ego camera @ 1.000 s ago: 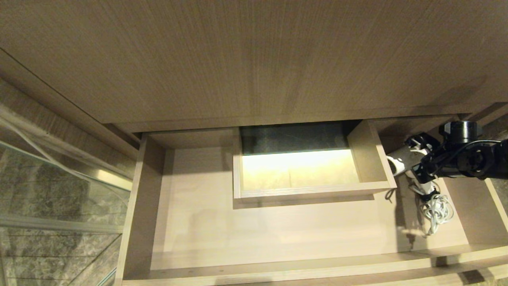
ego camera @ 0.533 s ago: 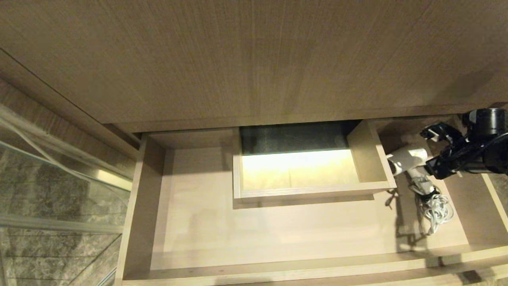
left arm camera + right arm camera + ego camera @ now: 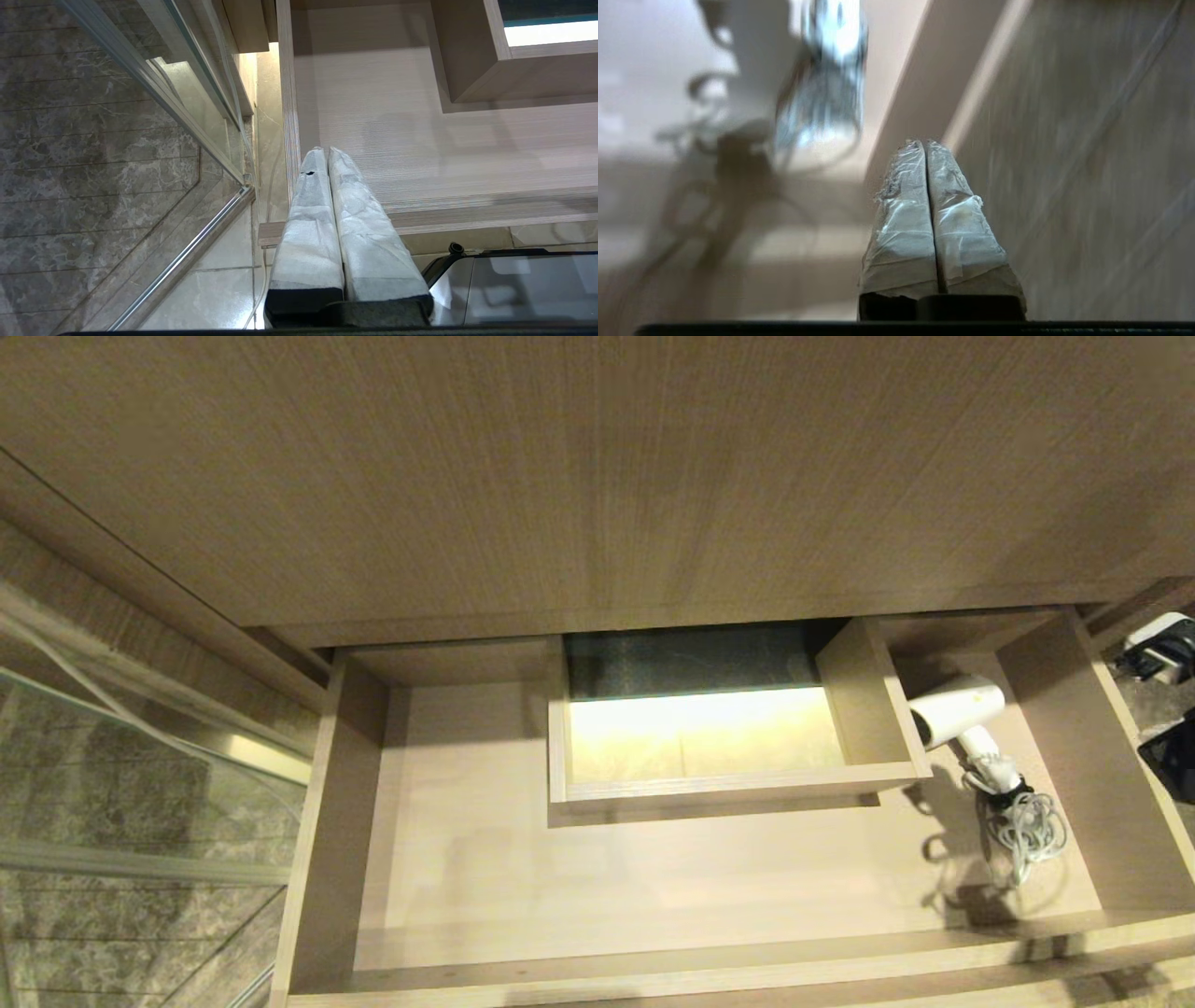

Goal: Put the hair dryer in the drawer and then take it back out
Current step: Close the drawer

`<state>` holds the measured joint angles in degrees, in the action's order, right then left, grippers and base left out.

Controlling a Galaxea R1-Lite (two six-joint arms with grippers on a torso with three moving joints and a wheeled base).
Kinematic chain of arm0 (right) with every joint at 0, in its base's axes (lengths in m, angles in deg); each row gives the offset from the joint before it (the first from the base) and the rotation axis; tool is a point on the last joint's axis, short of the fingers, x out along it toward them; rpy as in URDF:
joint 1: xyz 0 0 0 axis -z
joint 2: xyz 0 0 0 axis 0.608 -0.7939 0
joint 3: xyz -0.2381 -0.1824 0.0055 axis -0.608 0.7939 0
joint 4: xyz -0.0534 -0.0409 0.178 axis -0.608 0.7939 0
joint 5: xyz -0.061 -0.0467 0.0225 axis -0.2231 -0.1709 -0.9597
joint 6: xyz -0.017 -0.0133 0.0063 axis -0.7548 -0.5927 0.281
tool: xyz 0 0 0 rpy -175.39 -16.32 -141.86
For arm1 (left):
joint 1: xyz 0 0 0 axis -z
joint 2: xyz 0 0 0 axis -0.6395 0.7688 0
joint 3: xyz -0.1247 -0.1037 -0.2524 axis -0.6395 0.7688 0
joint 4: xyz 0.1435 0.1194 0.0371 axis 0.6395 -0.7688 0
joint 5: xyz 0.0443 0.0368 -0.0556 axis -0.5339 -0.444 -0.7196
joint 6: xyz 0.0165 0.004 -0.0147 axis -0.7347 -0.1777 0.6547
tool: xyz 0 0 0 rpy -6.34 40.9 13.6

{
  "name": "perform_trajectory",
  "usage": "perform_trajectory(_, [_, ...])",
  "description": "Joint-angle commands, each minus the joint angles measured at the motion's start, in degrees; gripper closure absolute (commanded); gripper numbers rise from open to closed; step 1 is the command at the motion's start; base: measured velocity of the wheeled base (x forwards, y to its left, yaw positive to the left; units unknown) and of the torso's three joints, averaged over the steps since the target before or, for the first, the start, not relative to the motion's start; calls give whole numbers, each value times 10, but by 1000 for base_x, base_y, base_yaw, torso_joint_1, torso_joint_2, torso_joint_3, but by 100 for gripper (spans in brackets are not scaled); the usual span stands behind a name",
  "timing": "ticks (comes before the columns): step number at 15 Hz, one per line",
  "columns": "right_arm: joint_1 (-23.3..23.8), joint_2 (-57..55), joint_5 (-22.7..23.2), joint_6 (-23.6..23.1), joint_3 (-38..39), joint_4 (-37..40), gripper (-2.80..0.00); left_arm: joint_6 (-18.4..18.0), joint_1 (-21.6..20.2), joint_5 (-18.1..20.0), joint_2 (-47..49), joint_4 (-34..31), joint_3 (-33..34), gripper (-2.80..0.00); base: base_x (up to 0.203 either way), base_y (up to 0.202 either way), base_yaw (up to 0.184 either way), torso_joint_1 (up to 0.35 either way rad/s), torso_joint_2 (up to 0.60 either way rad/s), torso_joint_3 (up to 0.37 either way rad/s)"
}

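Hair dryer: the hair dryer (image 3: 957, 707) lies on the drawer's floor at the right end, barrel toward the boxed cutout (image 3: 738, 793), nothing gripping it.
Cord: its pale cord (image 3: 1027, 829) sits bundled just in front of the handle, toward the drawer's front.
Drawer: the drawer (image 3: 653, 868) stands pulled wide open under the wood counter (image 3: 597, 476).
Right gripper: my right gripper (image 3: 927, 145) has its wrapped fingers pressed together, empty, hanging beyond the drawer's right wall; only a dark bit of that arm shows at the head view's right edge.
Left gripper: my left gripper (image 3: 326, 151) is pressed together too, parked over the drawer's front left corner beside the glass panel (image 3: 140, 140).
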<state>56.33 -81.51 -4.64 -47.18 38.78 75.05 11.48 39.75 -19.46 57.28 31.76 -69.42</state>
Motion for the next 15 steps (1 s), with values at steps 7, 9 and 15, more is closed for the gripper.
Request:
perform_trajectory(7, [108,195,-4,15,142,245,0,0,0,0,0,0,0,0,0,0,0,0,0,0])
perform_trajectory(9, [111,178,-7,36,146,275,0,0,0,0,0,0,0,0,0,0,0,0,0,0])
perform_trajectory(15, [113,93,-18,36,147,288,0,0,0,0,0,0,0,0,0,0,0,0,0,0])
